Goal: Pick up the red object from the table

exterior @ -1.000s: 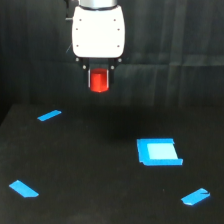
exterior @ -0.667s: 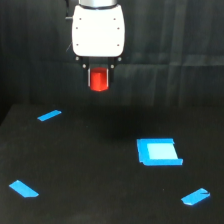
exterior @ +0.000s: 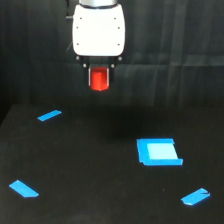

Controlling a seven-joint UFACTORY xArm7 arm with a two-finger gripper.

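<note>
The red object (exterior: 100, 80) is a small red-orange stubby block held in the air, well above the black table (exterior: 95, 170). My gripper (exterior: 100, 79) hangs below the white arm head (exterior: 98, 30) at the top centre of the exterior view and is shut on the block, with a thin dark finger on each side of it. The block's lower end sticks out below the fingertips. A faint shadow lies on the table beneath.
A blue square patch (exterior: 158, 151) lies on the table at the exterior view's right. Blue tape strips sit at the far left (exterior: 49, 116), near left (exterior: 23, 189) and near right (exterior: 195, 197). A black curtain hangs behind.
The gripper and the red block hold about the same place in the view; no clear motion shows between the earlier frames and now.
</note>
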